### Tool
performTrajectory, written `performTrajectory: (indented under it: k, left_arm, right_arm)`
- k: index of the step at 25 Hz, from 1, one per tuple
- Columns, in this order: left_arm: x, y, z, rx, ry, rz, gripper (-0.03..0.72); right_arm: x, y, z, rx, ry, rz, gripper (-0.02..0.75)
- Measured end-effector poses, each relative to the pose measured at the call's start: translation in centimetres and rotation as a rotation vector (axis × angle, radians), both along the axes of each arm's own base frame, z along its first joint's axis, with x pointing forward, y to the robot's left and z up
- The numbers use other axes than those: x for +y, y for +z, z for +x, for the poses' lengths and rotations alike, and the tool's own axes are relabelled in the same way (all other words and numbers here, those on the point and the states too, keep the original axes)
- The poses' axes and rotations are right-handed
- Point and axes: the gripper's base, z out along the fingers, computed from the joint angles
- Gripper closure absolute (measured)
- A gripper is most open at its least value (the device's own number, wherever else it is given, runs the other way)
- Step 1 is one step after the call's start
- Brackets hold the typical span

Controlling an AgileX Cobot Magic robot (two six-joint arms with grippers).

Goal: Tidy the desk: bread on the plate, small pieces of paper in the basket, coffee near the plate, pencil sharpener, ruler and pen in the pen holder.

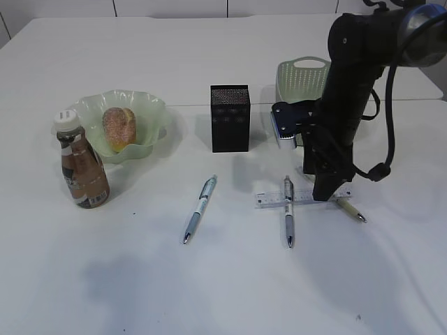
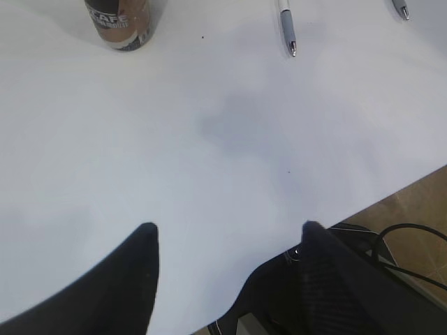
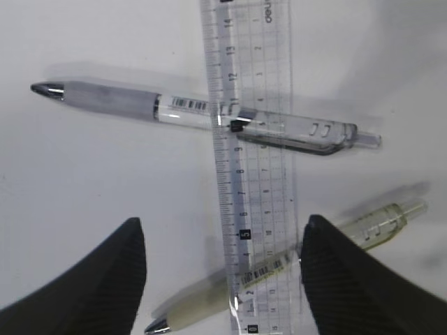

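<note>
My right gripper (image 1: 325, 192) (image 3: 222, 230) is low over the clear ruler (image 1: 279, 199) (image 3: 255, 174), open, with the ruler's end between its fingers and nearer the right one. A grey pen (image 3: 202, 112) and a yellowish pen (image 3: 279, 262) cross the ruler. Another pen (image 1: 200, 208) lies mid-desk. The bread (image 1: 119, 128) sits in the wavy green plate (image 1: 150, 115), and the coffee (image 1: 82, 167) stands beside it. The pen holder (image 1: 230, 118) and basket (image 1: 302, 78) stand behind. A blue-and-white object (image 1: 283, 125), maybe the pencil sharpener, is partly hidden by the arm. No paper pieces show. My left gripper (image 2: 230, 227) hangs open over bare desk.
In the left wrist view the desk's front edge (image 2: 391, 195) runs close by the right finger, with cables and floor beyond. The right arm (image 1: 349, 105) leans in front of the basket. The coffee's base (image 2: 122, 24) and a pen tip (image 2: 288, 35) show far ahead of the left gripper.
</note>
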Motion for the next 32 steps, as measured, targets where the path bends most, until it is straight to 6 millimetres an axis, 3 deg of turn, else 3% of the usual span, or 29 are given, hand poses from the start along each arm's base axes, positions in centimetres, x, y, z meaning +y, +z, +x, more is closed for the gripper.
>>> performTrajectory:
  k: [32]
  left_arm:
    - [0.0,0.0,0.0,-0.002,0.001,0.001,0.240]
  right_arm:
    - [0.2,-3.1,0.9,-0.005,0.002,0.003,0.203]
